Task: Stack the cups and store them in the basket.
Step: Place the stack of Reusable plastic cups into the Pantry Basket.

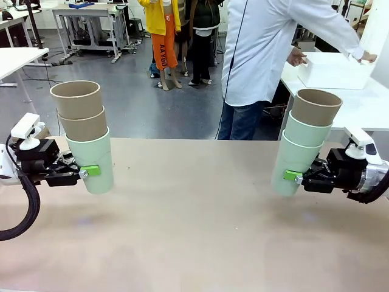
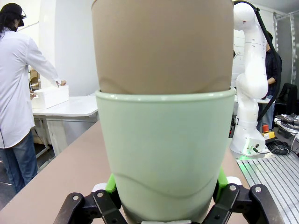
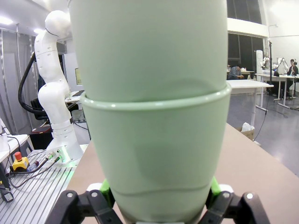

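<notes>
The left jaws clamp the mint bottom cup of the left stack (image 1: pixel 85 137), two tan cups nested inside. The right jaws clamp the right stack (image 1: pixel 306 139) by its mint base, mint and tan above. Holding the lowest cup likely carries all three. Both hang above the tabletop (image 1: pixel 194 225); the basket (image 1: pixel 335 73) sits beyond its far right corner.

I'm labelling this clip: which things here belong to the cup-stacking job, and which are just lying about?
Job: left cup stack; right cup stack; white basket.
Lying about: red stop button; grey workbench; white side table.
</notes>
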`<state>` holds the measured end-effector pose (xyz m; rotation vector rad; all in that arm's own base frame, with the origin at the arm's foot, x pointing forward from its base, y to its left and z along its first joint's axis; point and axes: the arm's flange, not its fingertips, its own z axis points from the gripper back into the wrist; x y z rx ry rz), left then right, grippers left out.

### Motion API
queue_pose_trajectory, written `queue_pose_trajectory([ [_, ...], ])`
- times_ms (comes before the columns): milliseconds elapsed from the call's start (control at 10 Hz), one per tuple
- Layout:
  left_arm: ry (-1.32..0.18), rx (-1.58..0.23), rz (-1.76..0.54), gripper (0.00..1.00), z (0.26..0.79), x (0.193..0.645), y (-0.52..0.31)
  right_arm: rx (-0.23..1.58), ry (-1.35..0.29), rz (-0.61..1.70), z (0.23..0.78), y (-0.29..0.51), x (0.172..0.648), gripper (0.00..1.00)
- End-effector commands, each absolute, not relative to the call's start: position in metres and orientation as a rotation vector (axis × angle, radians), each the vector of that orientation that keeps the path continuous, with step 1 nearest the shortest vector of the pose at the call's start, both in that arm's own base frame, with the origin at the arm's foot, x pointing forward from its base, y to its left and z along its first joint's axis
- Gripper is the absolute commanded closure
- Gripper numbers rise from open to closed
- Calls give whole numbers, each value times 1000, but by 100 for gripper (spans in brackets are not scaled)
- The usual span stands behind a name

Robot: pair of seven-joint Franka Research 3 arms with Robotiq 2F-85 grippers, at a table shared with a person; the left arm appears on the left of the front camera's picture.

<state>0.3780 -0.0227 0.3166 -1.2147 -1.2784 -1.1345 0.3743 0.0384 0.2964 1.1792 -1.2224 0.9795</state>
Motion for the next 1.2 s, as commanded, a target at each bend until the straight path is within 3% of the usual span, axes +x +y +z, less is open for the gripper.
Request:
queue_pose_trajectory([
  [0,-1284,-1220,-1137,15,322,378,-24,1173,-1236,983,301,38,375,15],
  [1100,-1284,-1220,-1137,15,322,378,-24,1173,-1236,983,301,38,375,15],
])
